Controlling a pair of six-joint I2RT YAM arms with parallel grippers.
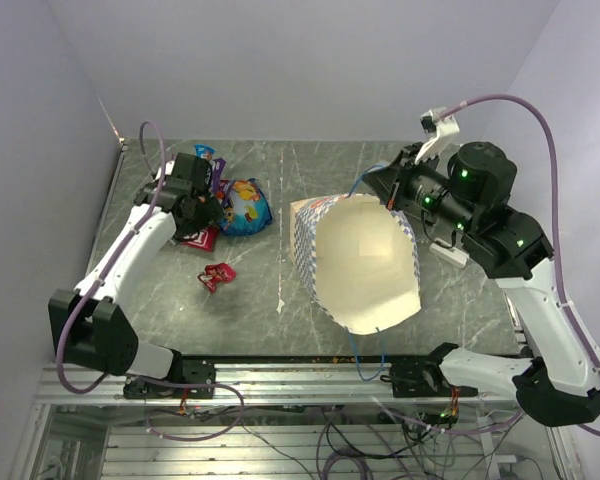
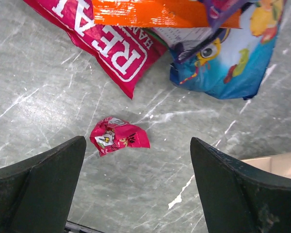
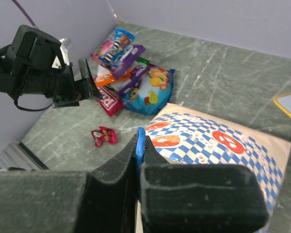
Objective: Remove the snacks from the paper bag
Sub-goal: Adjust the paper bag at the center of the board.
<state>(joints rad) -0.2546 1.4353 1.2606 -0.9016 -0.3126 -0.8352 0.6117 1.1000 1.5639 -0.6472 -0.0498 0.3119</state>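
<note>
The paper bag (image 1: 365,265) is upright mid-table, its cream mouth facing up and tipped toward the near edge and its blue-and-white checkered side (image 3: 218,141) showing. My right gripper (image 1: 385,190) (image 3: 138,138) is shut on the bag's blue cord handle (image 3: 141,141) at the far rim. The snacks lie piled at the far left: a red "REAL" packet (image 2: 114,48), a blue one (image 2: 228,63), an orange one (image 2: 150,12) and a purple one (image 3: 128,60). A tiny red candy (image 2: 119,136) (image 1: 218,275) lies apart, nearer. My left gripper (image 1: 202,210) (image 2: 138,141) hangs open over the pile, holding nothing.
The grey wall runs close along the table's left edge behind the pile. A small white object (image 1: 450,253) lies by the right arm, right of the bag. A metal rail (image 1: 310,375) borders the near edge.
</note>
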